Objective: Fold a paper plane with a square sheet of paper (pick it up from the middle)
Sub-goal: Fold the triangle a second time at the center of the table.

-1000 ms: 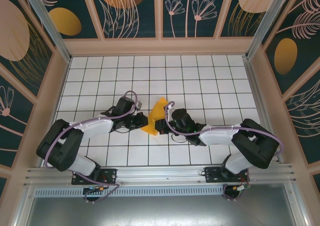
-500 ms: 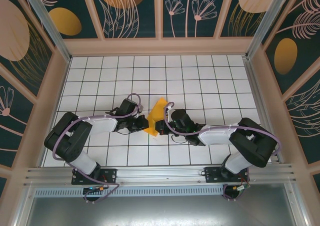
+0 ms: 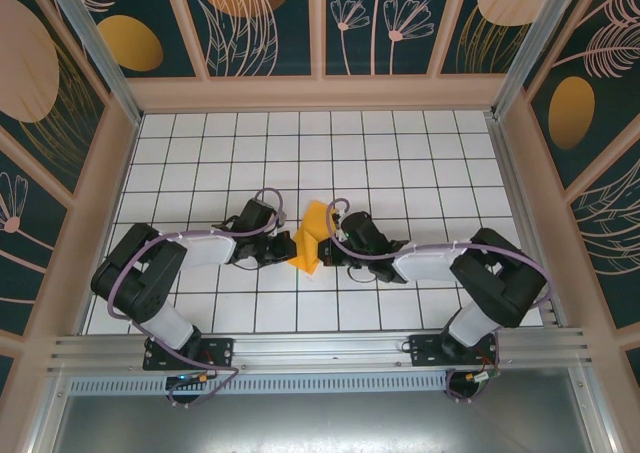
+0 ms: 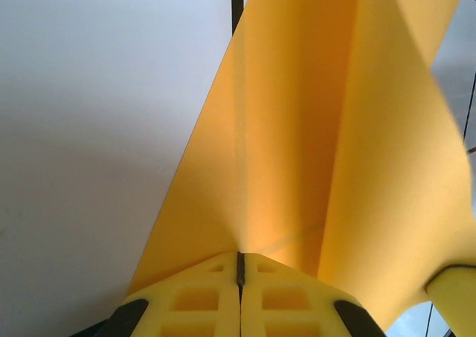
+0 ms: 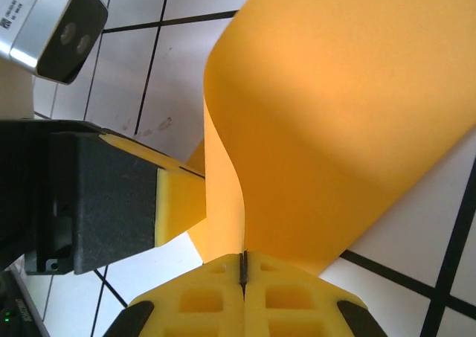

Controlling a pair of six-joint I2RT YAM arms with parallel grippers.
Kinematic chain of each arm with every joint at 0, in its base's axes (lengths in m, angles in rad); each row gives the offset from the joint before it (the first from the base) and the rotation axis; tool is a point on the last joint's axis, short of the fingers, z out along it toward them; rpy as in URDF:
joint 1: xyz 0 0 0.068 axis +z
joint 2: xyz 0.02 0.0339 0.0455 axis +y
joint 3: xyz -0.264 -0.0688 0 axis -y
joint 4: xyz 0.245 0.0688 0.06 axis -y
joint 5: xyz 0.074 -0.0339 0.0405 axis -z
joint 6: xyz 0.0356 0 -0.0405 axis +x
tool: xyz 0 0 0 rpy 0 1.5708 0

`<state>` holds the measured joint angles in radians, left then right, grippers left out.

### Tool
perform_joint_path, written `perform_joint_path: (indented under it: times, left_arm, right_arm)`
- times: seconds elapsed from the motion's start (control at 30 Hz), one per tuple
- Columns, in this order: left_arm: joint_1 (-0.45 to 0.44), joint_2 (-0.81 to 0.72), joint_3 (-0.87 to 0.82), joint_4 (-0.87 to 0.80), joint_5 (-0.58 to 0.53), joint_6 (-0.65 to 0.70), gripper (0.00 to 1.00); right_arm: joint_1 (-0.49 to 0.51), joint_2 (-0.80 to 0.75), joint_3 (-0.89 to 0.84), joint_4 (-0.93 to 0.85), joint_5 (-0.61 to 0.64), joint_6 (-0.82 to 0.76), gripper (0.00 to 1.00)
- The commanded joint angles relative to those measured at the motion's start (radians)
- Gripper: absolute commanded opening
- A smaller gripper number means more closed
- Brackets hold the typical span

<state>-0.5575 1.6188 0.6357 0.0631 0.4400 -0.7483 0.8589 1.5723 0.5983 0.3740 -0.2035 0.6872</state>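
The square sheet of paper [image 3: 312,237], orange-yellow, stands bent and creased between my two grippers at mid-table. My left gripper [image 3: 288,249] is shut on its left edge. In the left wrist view the yellow jaws [image 4: 239,259] meet with the paper [image 4: 312,143] fanning up from them, a crease running away from the pinch. My right gripper [image 3: 328,249] is shut on the opposite edge. In the right wrist view its jaws [image 5: 243,261] pinch the curled paper [image 5: 349,114], with the left gripper's yellow finger [image 5: 178,203] just behind the sheet.
A white gridded table [image 3: 400,163] spreads out all round the grippers. Beige frame posts and dark floral wall panels [image 3: 265,23] close it in at the back and sides. A metal rail [image 3: 320,351] runs along the near edge by the arm bases.
My left gripper has closed the last bit onto the paper. The right gripper has moved lower, so the sheet bunches narrower and stands more upright.
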Motion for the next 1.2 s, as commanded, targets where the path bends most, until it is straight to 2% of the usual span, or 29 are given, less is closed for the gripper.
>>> perform_joint_path:
  times: [0.0, 0.47, 1.17]
  left_arm:
    - [-0.005, 0.03, 0.01, -0.052, -0.045, 0.028, 0.06]
    - [-0.005, 0.029, 0.01, -0.059, -0.047, 0.034, 0.06]
    - [-0.005, 0.027, 0.015, -0.058, -0.039, 0.038, 0.06]
  right_arm:
    - [-0.006, 0.033, 0.067, -0.096, 0.019, -0.058, 0.0]
    - [-0.005, 0.127, 0.222, -0.302, 0.087, -0.129, 0.0]
    - [-0.002, 0.178, 0.299, -0.41, 0.128, -0.161, 0.0]
